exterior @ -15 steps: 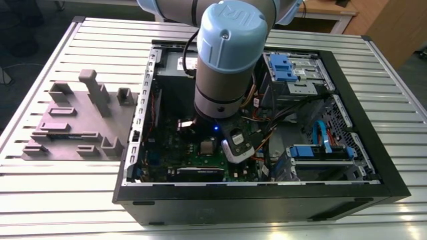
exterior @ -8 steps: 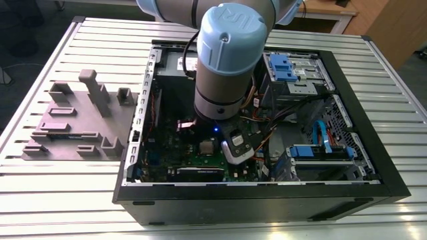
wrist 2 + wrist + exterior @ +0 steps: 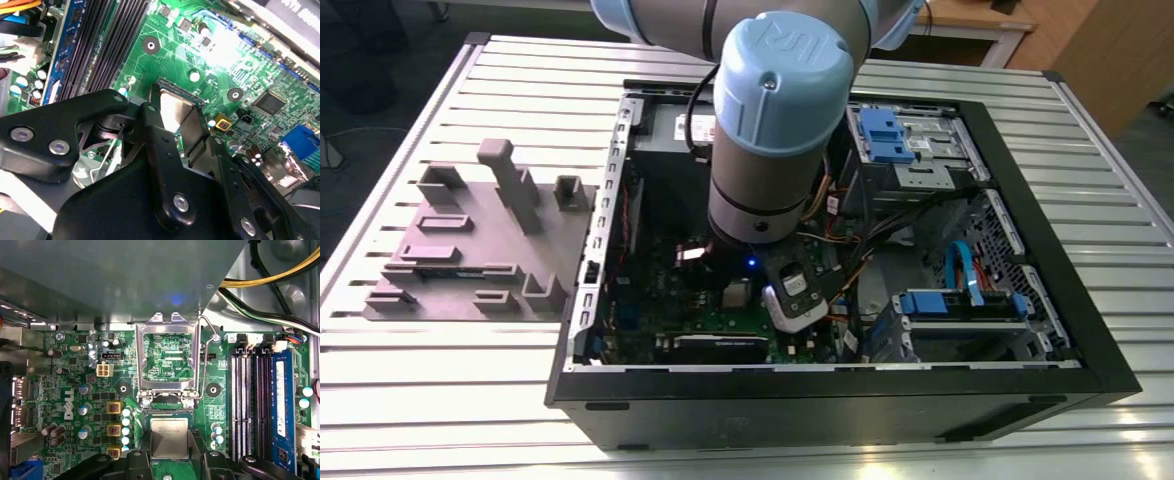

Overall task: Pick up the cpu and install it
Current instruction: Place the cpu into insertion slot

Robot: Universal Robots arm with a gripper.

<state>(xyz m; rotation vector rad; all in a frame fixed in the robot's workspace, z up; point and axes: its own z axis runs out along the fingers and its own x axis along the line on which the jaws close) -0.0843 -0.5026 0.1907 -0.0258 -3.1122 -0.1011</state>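
The cpu (image 3: 170,437) is a small square chip with a silver-grey top, seen in both wrist views (image 3: 175,112). It sits low over the open socket (image 3: 167,412) on the green motherboard (image 3: 75,385). My gripper (image 3: 171,456) is shut on the cpu, one black finger (image 3: 152,135) against each side. I cannot tell whether the chip rests in the socket. The socket's metal load plate (image 3: 167,330) stands flipped open beyond it. In the exterior view my gripper (image 3: 781,300) reaches down into the open computer case (image 3: 1067,330).
Black memory slots (image 3: 250,400) with one blue module (image 3: 282,400) run close beside the socket. Yellow and black cables (image 3: 270,275) hang near the case wall. A grey plastic fixture with upright blocks (image 3: 480,240) stands on the slatted table at the exterior view's left. Metal drive bays (image 3: 894,135) with blue latches stand at the case's right side.
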